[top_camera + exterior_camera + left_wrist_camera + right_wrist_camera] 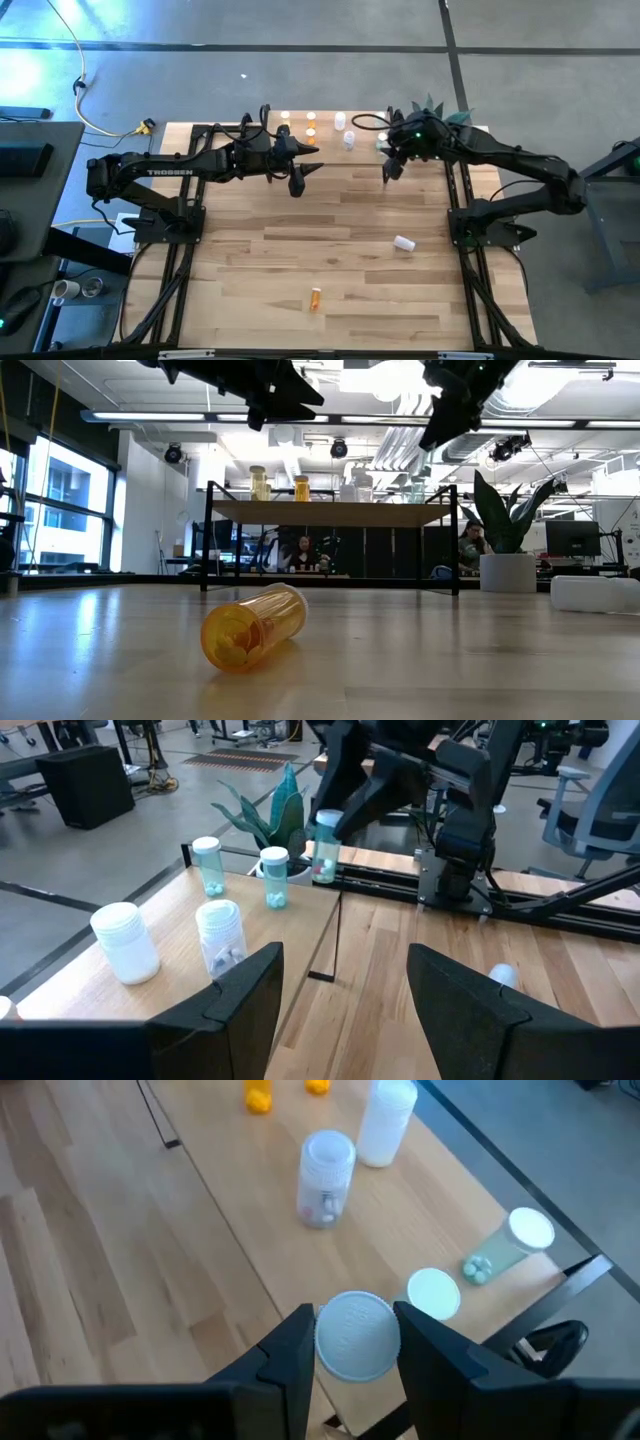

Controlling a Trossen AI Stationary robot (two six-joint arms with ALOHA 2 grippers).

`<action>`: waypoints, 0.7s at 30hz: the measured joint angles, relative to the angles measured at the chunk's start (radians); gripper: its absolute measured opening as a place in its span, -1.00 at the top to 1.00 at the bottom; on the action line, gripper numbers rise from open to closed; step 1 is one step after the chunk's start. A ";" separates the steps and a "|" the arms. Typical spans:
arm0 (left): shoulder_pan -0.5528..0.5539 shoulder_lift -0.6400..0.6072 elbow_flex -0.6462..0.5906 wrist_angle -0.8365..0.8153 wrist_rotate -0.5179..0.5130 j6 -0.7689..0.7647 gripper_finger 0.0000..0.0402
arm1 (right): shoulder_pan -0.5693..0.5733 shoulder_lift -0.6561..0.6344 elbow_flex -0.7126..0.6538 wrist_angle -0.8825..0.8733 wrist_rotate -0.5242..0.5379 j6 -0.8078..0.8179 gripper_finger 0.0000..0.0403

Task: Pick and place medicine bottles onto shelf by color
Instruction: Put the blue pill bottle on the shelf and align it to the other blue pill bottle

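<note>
The right gripper (355, 1342) holds its jaws clenched on a clear greenish bottle with a white cap (357, 1336), gripped just under the cap and carried above the right end of the shelf (420, 1230), in the air beside the bottles already standing there. Below it on the board, two more clear greenish bottles (433, 1292) stand close together near the shelf's edge, a clear bottle with pills inside (325, 1177) stands farther along, a plain white bottle (385, 1120) sits just past that, and orange bottles (257, 1097) line the far end. The left gripper (340, 990) hangs over the middle of the shelf with its jaws released and nothing between them, looking toward the same row. From the overhead camera, the shelf runs along the back edge of the bench (330, 240), with both arms reaching in from either side. Two bottles lie on their sides on the open bench, well apart from the shelf: a white bottle (404, 243) toward the right, and an orange bottle with a white cap (252, 627) near the front edge, pills visible inside it. A potted plant (508, 550) stands beyond the shelf's right end.
</note>
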 joint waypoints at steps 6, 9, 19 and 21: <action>0.000 0.000 0.000 0.000 0.000 0.000 -0.01 | 0.000 0.043 -0.007 0.000 0.002 0.000 0.44; 0.000 0.000 0.000 0.000 0.000 0.000 -0.01 | 0.000 0.066 -0.008 0.002 0.001 0.000 0.44; 0.000 0.000 0.000 -0.010 0.000 0.000 -0.01 | -0.006 0.114 -0.008 -0.006 0.011 0.002 0.44; 0.000 0.000 0.000 -0.023 0.000 0.000 -0.01 | -0.016 0.114 -0.008 -0.016 0.011 0.009 0.44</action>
